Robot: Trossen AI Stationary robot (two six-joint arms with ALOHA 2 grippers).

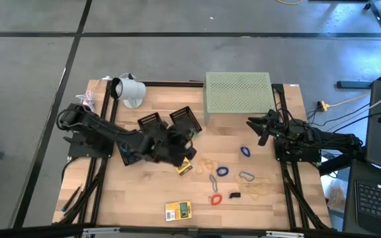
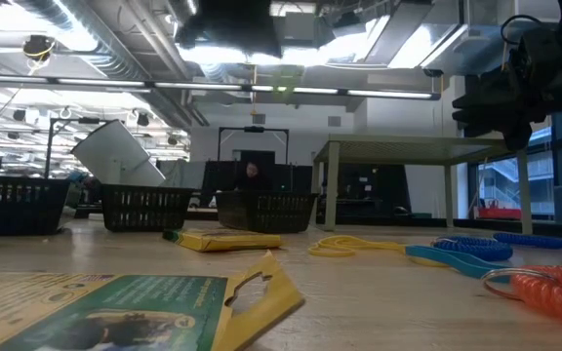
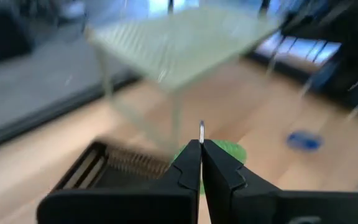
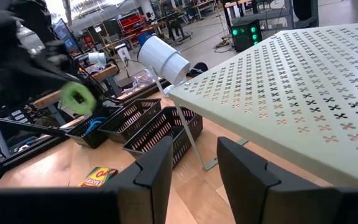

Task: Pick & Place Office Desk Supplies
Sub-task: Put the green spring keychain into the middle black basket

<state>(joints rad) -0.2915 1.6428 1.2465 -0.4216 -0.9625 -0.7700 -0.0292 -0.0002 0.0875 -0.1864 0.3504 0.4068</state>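
The left arm reaches across the worktop [image 1: 144,192] toward the middle, its claw [image 3: 201,144] raised over the black mesh baskets [image 1: 185,119] and clenched on a green rubber band [image 4: 77,96], with a thin metal loop showing at its tips. The right arm waits by the right edge, its claw [image 4: 193,163] released, holding nothing, pointing at the pale green perforated stand [image 1: 237,96]. One basket [image 4: 92,127] holds something blue; other bands [image 1: 222,171], clips and a yellow packet [image 1: 178,210] lie loose on the wood.

1 overhead, 1 table-level, 2 wrist views share the perforated stand [image 1: 237,92].
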